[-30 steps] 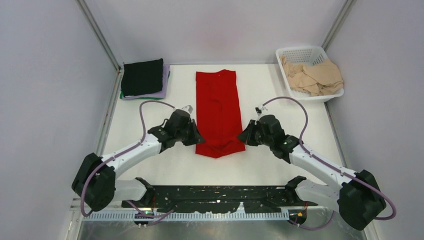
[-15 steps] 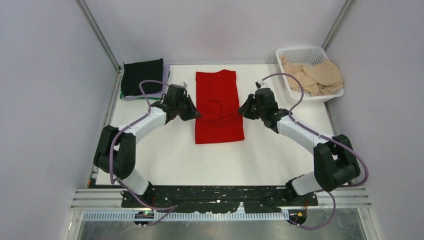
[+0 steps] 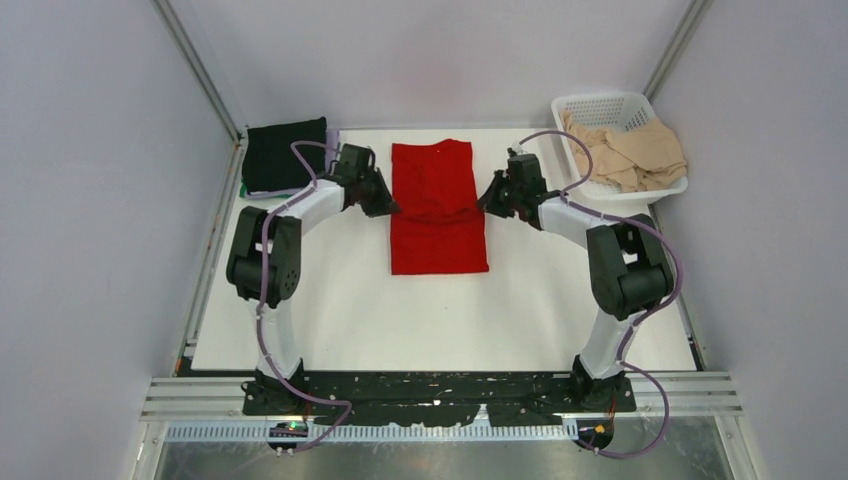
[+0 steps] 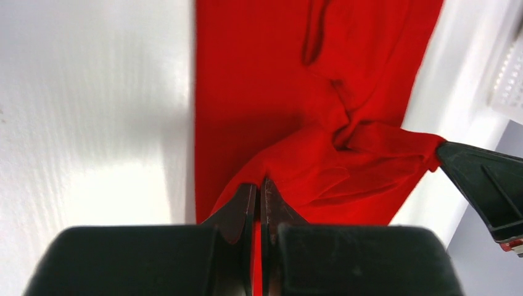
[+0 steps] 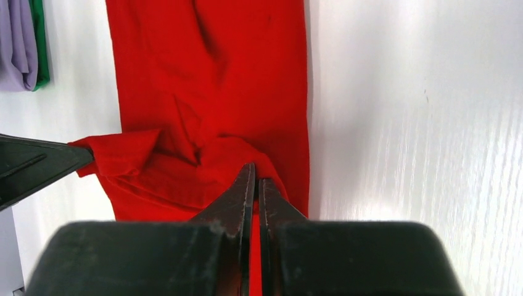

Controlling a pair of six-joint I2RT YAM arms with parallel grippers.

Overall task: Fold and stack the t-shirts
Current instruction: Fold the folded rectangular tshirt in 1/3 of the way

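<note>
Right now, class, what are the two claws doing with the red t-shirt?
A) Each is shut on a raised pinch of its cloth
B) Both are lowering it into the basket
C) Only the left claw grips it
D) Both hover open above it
A: the left claw and the right claw are each closed on a lifted fold of the red t-shirt.

White-black arms (image 3: 312, 204), purple cables (image 3: 548, 133), black fingers (image 4: 237, 213)

white lattice basket (image 3: 600, 99), bare white table (image 3: 340, 310)
</note>
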